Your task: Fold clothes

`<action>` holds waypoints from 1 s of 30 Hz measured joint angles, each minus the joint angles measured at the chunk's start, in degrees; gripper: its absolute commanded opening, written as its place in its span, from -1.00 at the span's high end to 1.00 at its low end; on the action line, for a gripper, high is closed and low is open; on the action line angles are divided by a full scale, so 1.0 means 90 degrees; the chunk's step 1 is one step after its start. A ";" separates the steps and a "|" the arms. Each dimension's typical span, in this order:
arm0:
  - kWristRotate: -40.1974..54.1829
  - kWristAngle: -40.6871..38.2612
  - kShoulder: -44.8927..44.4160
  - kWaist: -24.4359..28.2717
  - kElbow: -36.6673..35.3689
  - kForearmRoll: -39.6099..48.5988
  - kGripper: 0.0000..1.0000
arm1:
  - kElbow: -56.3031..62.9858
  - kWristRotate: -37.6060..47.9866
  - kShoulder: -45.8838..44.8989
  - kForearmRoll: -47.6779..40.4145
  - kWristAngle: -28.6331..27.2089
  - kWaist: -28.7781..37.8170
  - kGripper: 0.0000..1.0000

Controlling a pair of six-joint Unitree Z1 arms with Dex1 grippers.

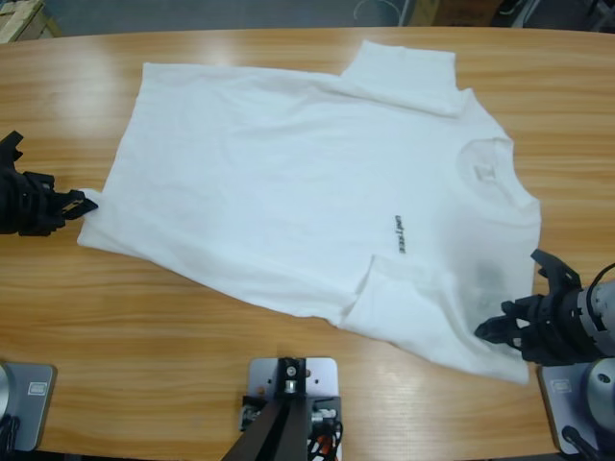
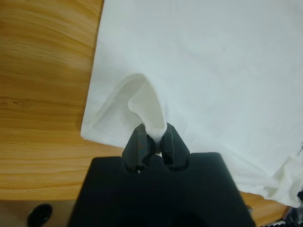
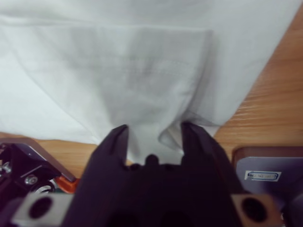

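The white T-shirt [image 1: 307,192] lies spread flat and face up on the wooden tabletop [image 1: 173,327], covering most of its middle. Its long axis runs across the high view from left to right and slopes slightly downward: the hem is at the left, the round neck [image 1: 485,163] at the right. One short sleeve [image 1: 404,67] points toward the far edge of the tabletop; the other [image 1: 384,307] is folded in over the chest. A short line of dark text [image 1: 400,236] sits on the chest, turned sideways to the camera.

At the left, the left gripper [image 2: 154,137] has its fingers clenched on a pinch of the hem corner, where the cloth is raised into a small curled fold above the wood. At the right, the right gripper [image 3: 154,142] has its fingers parted, with the shirt's near shoulder edge lying between them; they are not closed on it.

The tabletop is a long, light brown plank surface with visible grain. Beyond its far edge, a strip of grey floor [image 1: 192,14] shows.
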 measured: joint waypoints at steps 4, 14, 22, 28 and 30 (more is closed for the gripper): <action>0.0017 -0.0001 0.0000 0.0001 0.0000 0.0000 1.00 | 0.0000 -0.0025 0.0000 -0.0012 0.0000 0.0000 1.00; 0.0021 -0.0002 0.0000 0.0022 0.0000 0.0000 1.00 | 0.0000 -0.0108 -0.0012 -0.0058 0.0000 0.0000 1.00; 0.0271 -0.0173 -0.0134 0.0022 -0.0152 0.0000 1.00 | -0.0106 -0.0185 -0.0526 0.0253 -0.0010 0.0001 1.00; 0.0274 -0.0174 -0.0216 0.0022 -0.0232 0.0000 1.00 | -0.0585 -0.0329 -0.1093 0.0972 -0.0141 -0.0052 1.00; 0.0274 -0.0174 -0.0218 0.0022 -0.0244 0.0000 1.00 | -0.0648 -0.0489 -0.1251 0.1126 -0.0158 -0.0230 1.00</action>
